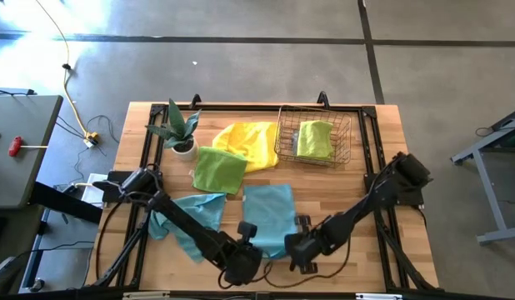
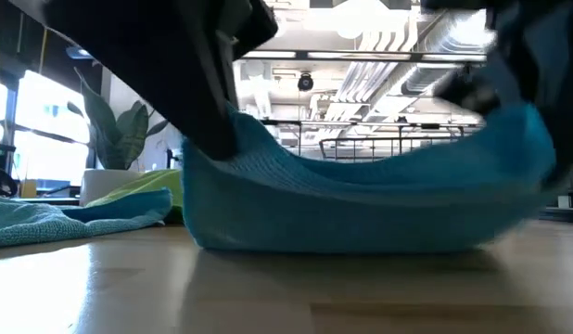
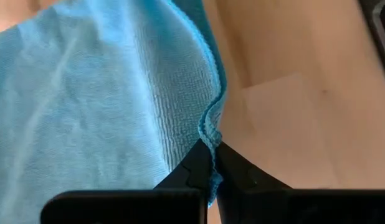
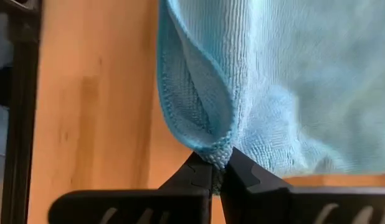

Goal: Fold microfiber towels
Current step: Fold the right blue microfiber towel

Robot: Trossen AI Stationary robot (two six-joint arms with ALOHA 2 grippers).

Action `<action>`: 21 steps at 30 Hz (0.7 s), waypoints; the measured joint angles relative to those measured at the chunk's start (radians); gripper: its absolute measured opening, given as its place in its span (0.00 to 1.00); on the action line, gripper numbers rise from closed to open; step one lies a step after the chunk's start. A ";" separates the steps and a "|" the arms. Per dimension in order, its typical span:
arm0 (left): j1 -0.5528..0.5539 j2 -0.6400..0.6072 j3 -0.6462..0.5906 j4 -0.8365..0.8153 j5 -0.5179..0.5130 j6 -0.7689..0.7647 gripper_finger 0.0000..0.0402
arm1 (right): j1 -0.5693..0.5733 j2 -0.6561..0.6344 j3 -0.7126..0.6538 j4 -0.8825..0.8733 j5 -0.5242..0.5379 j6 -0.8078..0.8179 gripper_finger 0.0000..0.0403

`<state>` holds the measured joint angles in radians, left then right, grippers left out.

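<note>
A teal blue towel (image 1: 270,215) lies spread at the table's middle near side. My left gripper (image 1: 247,230) is shut on its near left corner. My right gripper (image 1: 302,225) is shut on its near right corner. In the low view the towel (image 2: 361,199) is raised at both ends and sags to the table between them. A second teal towel (image 1: 191,218) lies crumpled at the left, partly under my left arm. A lime green towel (image 1: 218,169) and a yellow towel (image 1: 249,142) lie farther back. My left gripper pinches the teal towel's hemmed edge (image 3: 209,132) at its near left corner between its two fingertips. The corner is lifted off the table and the cloth behind it lies slack. My right gripper pinches the towel's near right corner (image 4: 217,149) between its two fingertips, where the edge curls over into a small fold. The corner is raised and the cloth behind it rests on the table.
A wire mesh basket (image 1: 341,146) at the back right holds a green towel (image 1: 314,137). A small potted plant (image 1: 181,129) stands at the back left. Bare wood shows to the right of the teal towel and along the near edge.
</note>
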<state>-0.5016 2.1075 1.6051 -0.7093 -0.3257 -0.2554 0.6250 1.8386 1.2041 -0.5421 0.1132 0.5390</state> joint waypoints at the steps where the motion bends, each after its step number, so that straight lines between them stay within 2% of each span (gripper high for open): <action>1: 0.006 0.000 0.000 -0.001 -0.010 0.000 0.00 | -0.012 -0.001 -0.026 0.025 -0.027 0.006 0.00; 9: 0.072 0.000 0.000 -0.098 -0.129 -0.015 0.00 | -0.088 -0.055 -0.121 0.069 -0.032 -0.020 0.00; 16: 0.123 0.000 0.000 -0.139 -0.073 -0.035 0.00 | -0.185 -0.148 -0.193 0.085 -0.073 -0.016 0.00; 21: 0.136 -0.001 0.000 -0.203 -0.170 -0.030 0.00 | -0.271 -0.185 -0.243 0.105 -0.042 -0.053 0.00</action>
<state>-0.3651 2.1067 1.6051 -0.9127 -0.4961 -0.2852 0.3537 1.6539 0.9608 -0.4371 0.0708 0.4856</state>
